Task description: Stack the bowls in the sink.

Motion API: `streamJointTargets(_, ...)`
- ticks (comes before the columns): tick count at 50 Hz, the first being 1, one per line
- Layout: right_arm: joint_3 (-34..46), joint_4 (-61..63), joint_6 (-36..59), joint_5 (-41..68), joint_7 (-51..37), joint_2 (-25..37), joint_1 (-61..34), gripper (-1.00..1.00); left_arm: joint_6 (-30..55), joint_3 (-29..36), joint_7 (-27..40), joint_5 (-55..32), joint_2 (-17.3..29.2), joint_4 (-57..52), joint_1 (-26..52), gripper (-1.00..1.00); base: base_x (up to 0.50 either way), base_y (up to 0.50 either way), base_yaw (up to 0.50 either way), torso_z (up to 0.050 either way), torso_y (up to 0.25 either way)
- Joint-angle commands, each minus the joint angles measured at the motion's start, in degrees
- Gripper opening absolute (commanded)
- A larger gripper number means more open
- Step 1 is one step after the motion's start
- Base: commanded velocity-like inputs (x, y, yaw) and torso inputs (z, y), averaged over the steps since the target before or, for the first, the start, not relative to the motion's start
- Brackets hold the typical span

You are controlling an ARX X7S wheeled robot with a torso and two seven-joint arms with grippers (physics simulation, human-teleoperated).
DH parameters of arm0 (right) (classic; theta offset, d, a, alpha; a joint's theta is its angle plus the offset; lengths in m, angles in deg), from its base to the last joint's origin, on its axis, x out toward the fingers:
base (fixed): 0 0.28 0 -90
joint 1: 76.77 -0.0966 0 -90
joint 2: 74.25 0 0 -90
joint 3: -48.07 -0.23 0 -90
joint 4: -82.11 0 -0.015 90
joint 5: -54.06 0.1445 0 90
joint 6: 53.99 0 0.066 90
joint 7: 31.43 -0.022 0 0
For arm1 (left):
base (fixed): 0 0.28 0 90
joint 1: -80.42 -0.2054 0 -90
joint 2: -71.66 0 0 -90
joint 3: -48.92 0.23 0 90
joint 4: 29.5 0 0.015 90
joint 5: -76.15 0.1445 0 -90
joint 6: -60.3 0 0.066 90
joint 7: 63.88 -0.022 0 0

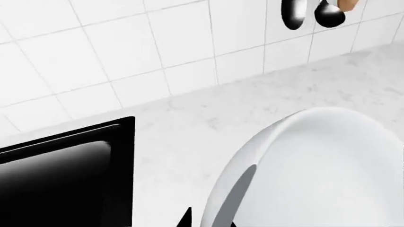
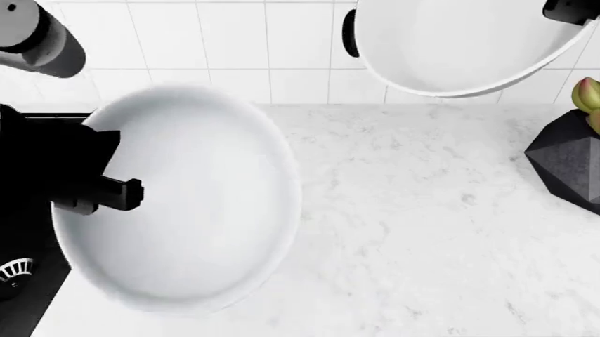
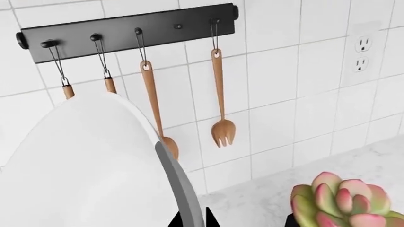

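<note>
Both bowls are empty and airborne: left gripper point(image 2: 117, 193) is clamped on the rim of the left bowl point(image 2: 187, 203), filling the head view's left half, mouth toward the camera. Right gripper point(image 2: 567, 8) pinches the right bowl point(image 2: 450, 42) at upper right, over the counter point(image 2: 422, 225). Sink point(image 2: 19, 288) at lower left edge.

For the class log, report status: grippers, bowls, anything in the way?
Left gripper shut on left bowl, held beside the sink. Right gripper shut on right bowl, raised near the wall. Nothing seen in the way.
</note>
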Motion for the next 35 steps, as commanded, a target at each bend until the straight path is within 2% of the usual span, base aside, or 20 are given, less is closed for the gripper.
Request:
streamJointTargets(1,-0.70,1.74,-0.16,-5.02,2.53,0.08,-0.33,-1.00,0.30,-3.96,3.14,-0.98,3.03,2.48,6.78,-1.00,0.00,0.00,0.00,0.000,0.000)
streamJointTargets(8,-2.32,2.97,-3.18,-3.53,4.47,0.95,1.82,-1.00,2.59,-4.95,5.27,-1.77,3.25,5.05,10.40,-1.00,0.00,0.00,0.00,0.000,0.000)
streamJointTargets(17,-2.41,3.64,-3.07,-4.04,5.11,0.48,1.86,-1.00,7.94,-3.83,10.62,-5.93,0.94,10.05,16.70,-1.00,0.00,0.00,0.00,0.000,0.001)
streamJointTargets(35,-3.67,6.03,-2.82,-10.78,7.59,0.60,-0.31,-1.00,11.09,-3.60,13.94,-7.79,0.50,12.76,20.32,-1.00,0.00,0.00,0.00,0.000,0.001)
